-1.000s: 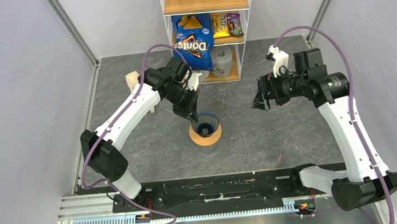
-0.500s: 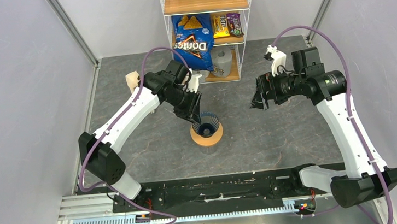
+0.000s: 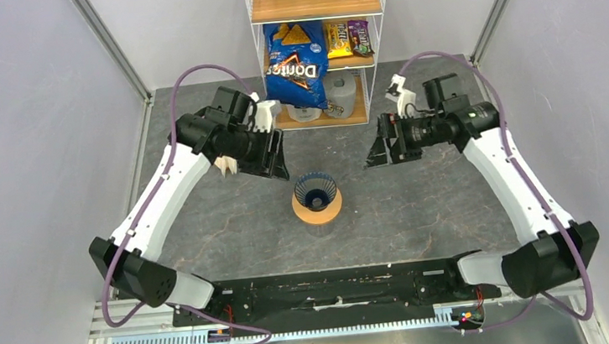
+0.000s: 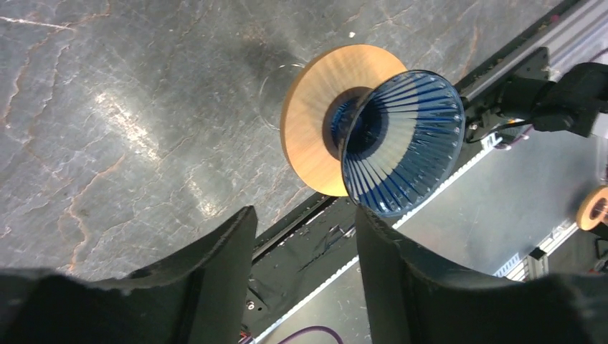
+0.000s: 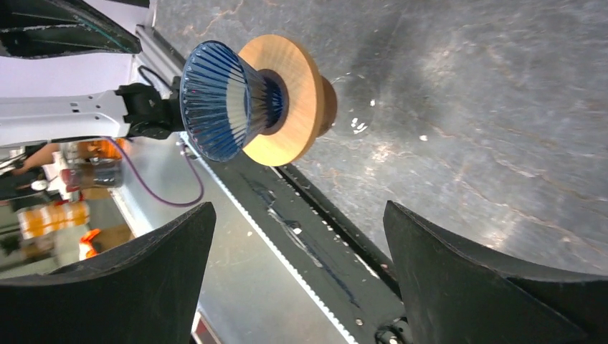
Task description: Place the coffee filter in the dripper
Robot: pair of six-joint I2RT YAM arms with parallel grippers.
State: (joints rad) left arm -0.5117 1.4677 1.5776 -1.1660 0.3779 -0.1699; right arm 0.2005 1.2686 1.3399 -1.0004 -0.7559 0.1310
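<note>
The dripper [image 3: 316, 189], a dark blue ribbed cone, stands mouth up in a tan ring [image 3: 317, 211] at the table's middle. It also shows in the left wrist view [image 4: 405, 143] and the right wrist view [image 5: 215, 100]. The inside of the dripper looks dark and holds no white paper. The coffee filter is out of view. My left gripper [image 3: 277, 171] hangs up and to the left of the dripper, open with nothing between its fingers [image 4: 303, 215]. My right gripper [image 3: 374, 158] hovers to the dripper's upper right, open wide and empty [image 5: 299, 211].
A wire shelf [image 3: 315, 7] stands at the back with a Doritos bag [image 3: 295, 63], candy packs [image 3: 349, 39] and a pale roll [image 3: 345, 92]. A black and metal rail [image 3: 329, 292] runs along the near edge. Grey walls close both sides.
My left gripper opened, came off the dripper's rim and drew back up and to the left. My right arm shifted a little left and toward the shelf.
</note>
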